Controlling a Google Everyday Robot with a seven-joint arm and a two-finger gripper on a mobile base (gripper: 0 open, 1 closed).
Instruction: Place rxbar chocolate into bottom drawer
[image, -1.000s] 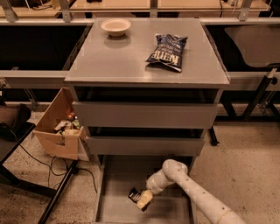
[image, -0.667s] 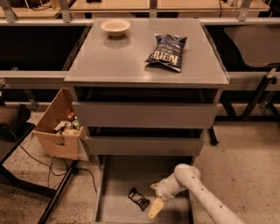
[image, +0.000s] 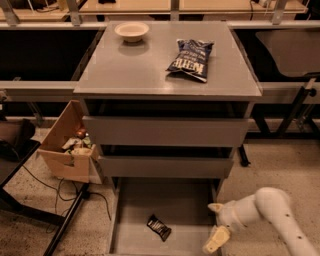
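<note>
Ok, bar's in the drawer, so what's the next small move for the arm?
Probably lift the gripper up and back, clear of the bottom drawer. The bar lies flat on the drawer floor, apart from the gripper at the drawer's right front corner, so nothing seems left to place.

rxbar chocolate in bottom drawer, gripper right of it

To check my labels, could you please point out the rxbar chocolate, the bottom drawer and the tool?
rxbar chocolate (image: 159, 227): camera view, wrapper's middle.
bottom drawer (image: 160, 200): camera view, bare floor.
tool (image: 214, 226): camera view, between its fingertips, by the drawer's right rail.
</note>
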